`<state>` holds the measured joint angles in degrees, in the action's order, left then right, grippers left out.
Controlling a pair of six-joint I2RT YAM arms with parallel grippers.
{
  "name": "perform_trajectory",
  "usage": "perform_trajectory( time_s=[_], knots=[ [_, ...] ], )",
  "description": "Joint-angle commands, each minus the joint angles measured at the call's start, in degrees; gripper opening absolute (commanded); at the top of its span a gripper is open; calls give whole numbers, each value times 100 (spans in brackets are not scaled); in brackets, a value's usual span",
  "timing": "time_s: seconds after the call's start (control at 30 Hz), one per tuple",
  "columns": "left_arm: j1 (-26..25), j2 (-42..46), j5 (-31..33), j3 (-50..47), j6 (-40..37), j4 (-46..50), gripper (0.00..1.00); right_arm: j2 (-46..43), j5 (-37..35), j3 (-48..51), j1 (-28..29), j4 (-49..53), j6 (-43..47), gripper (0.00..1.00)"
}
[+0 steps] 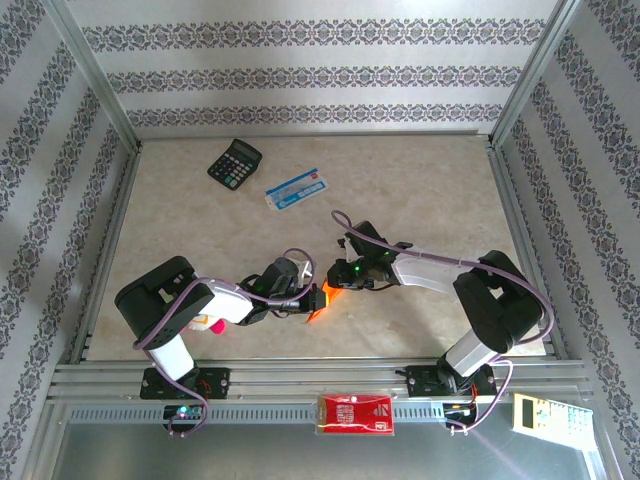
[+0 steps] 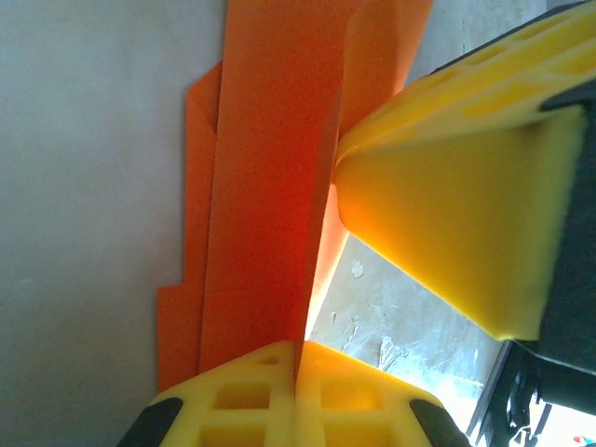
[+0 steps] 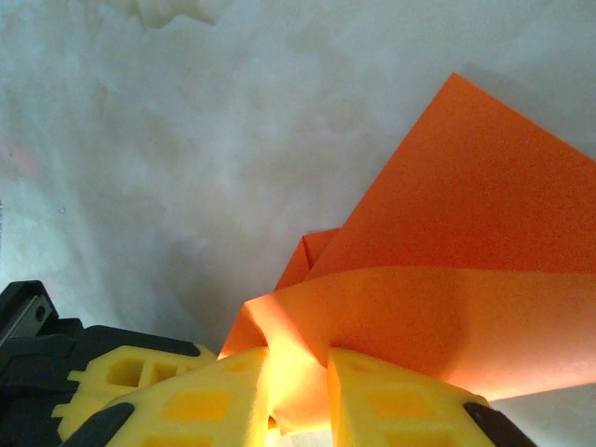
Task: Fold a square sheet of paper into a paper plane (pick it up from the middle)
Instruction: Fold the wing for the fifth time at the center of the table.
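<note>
1. Near edge: a red packet [image 1: 355, 413] lies on the metal rail in front of the arm bases. It is well apart from the work and no part of the task.
2. Middle of the tabletop [image 1: 430, 210], just beyond the bases: both hands meet tip to tip at the sheet of paper [image 3: 466, 214]. The sheet sits low between them. Whether any part rests on the surface, I cannot tell.
3. State of the sheet: partly folded. The left wrist view shows layered flaps with stepped edges and one flap standing up along a crease. It is not yet a dart.
4. Left hand [image 2: 296, 358]: jaws fully together, with the upright fold of the sheet pinched between the pads.
5. Right hand [image 3: 296, 368]: jaws drawn in to a narrow slit. A bunched fold of the sheet lies loose in the slit, not gripped. One of its fingers [image 2: 447, 223] stands just beside the raised flap.
6. Step in hand (judgement): mid-fold, setting a crease near the centre line.
7. Next move calls for one hand to anchor the sheet while the other lays the flap flat, edges matched. Pulling the hands apart could tear the thin paper.
8. Far side: a blue-and-white packet [image 1: 298, 189] and a black calculator [image 1: 234, 161] lie well apart from the hands.
</note>
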<state>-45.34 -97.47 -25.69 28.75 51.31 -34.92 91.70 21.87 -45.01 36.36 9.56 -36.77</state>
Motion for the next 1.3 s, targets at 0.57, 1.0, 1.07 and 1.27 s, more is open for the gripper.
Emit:
perform_trajectory(
  time_s=[0.57,1.0,1.07,1.27],
  knots=[
    [68,-316,137,52,131,893,0,458,-189,-147,-330,-1,548,23],
    [69,-234,163,111,75,1074,0,700,-167,-102,-423,136,580,22],
    [69,-164,183,144,34,1170,0,730,-170,-98,-421,202,570,22],
    [66,121,239,307,-99,1520,10,869,-176,-87,-424,281,573,21]
  ],
)
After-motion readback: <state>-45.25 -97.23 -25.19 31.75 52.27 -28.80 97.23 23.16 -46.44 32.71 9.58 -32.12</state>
